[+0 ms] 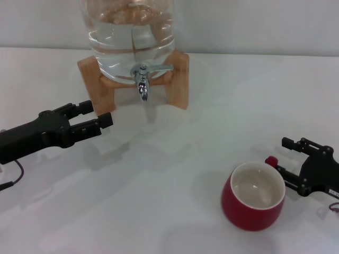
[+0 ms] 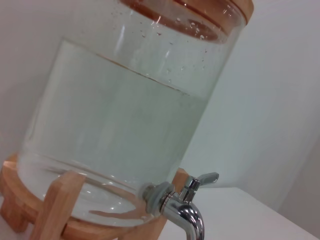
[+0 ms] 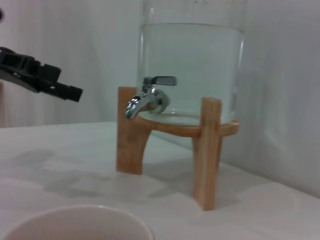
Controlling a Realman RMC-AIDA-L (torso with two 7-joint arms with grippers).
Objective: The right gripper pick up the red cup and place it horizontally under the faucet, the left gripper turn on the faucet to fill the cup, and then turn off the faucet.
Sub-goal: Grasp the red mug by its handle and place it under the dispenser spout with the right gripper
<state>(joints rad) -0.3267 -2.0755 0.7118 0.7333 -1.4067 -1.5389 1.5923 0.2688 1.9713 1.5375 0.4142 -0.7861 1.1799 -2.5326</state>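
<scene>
Red cup (image 1: 253,198) stands upright on the white counter (image 1: 159,201), its handle between the parted, empty right gripper (image 1: 279,155) prongs. Left gripper (image 1: 98,115), fully open and empty, hovers left of the faucet (image 1: 143,79). No writing is legible.

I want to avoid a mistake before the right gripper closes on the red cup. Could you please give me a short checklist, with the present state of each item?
1. Right gripper fingers open: ok, the two prongs stand apart.
2. Prongs placed on either side of the red cup handle: ok, the handle lies between them at the cup's right.
3. Cup upright on the table and empty: ok, opening faces up and the off-white inside shows no liquid.
4. Space under the faucet free: ok, nothing stands below the spout.
5. Faucet off: ok, no stream falls from the spout.
6. Left gripper out of the way: ok, it hovers left of the wooden stand, open, far from the cup.
</scene>
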